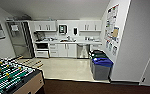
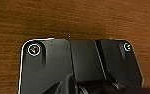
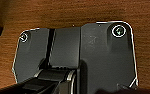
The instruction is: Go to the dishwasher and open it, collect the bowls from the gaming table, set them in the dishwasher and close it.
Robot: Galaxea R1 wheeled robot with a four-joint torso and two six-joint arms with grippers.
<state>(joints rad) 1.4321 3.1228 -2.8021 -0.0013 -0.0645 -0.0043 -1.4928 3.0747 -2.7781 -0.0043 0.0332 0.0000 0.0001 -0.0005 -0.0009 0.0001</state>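
Pale, glossy flooring stretches ahead of me toward a small kitchenette, bordered near my base by a dark brown strip of wood-grained floor. White cabinet fronts point(image 1: 66, 50) run along the far wall under a light countertop point(image 1: 68, 42), with more white cupboards point(image 1: 44, 25) hung above. Set among the lower fronts is the dishwasher point(image 1: 82, 51), a flat rectangular panel of brushed steel, its door shut flush with its neighbours. To the left stands a tall steel fridge point(image 1: 20, 38), its sheen much like the dishwasher's. Along the right wall sit boxy bins, the nearest a grey one with a blue lid point(image 1: 101, 68), and a darker-lidded one point(image 1: 98, 54) behind it. At my lower left, cut off by the edge of the head view, is the table-football table point(image 1: 11, 77), green field, rods and a tan wooden side. Papers on the right wall point(image 1: 112, 27) are too blurred to read, and the clutter on the counter is hard to make out. Both wrist views look down on brown, wood-grained floor point(image 2: 73, 17), streaked lengthwise. My claws' fingers cannot be made out there, so I cannot tell whether either claw is open or closed. The dishwasher lies well apart from me, across the whole pale floor, straight ahead and slightly right.
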